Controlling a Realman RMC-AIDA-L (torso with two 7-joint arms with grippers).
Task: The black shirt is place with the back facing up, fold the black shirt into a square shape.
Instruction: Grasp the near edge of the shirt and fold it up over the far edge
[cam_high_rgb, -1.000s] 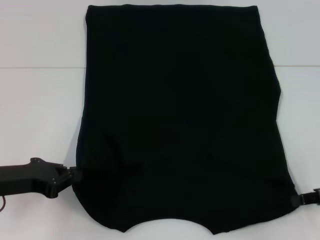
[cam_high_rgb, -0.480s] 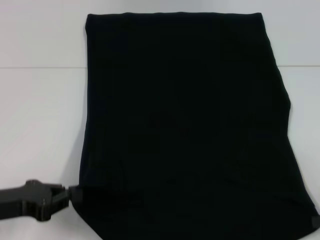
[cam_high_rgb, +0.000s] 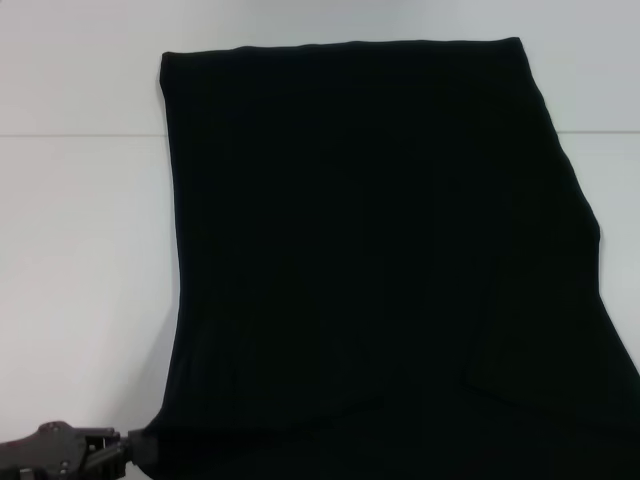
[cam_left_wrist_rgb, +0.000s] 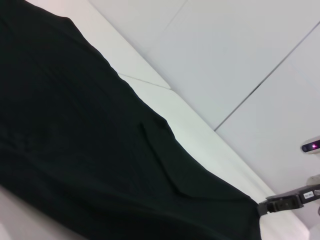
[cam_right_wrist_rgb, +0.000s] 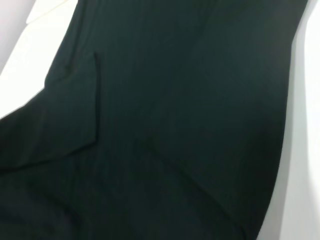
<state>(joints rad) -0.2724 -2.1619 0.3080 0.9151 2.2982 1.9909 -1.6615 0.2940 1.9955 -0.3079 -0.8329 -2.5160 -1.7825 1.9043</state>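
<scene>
Your left gripper (cam_high_rgb: 135, 447) has its jaws clamped on the near-left corner of the black shirt (cam_high_rgb: 380, 250), which hangs lifted over the desk (cam_high_rgb: 80, 250). The right gripper's hold is unseen; a slip would collapse the fold.

Matte black angular left gripper (cam_high_rgb: 128, 450)

White tabletop (cam_high_rgb: 80, 250), thin seam line across far part; even, soft light.
</scene>
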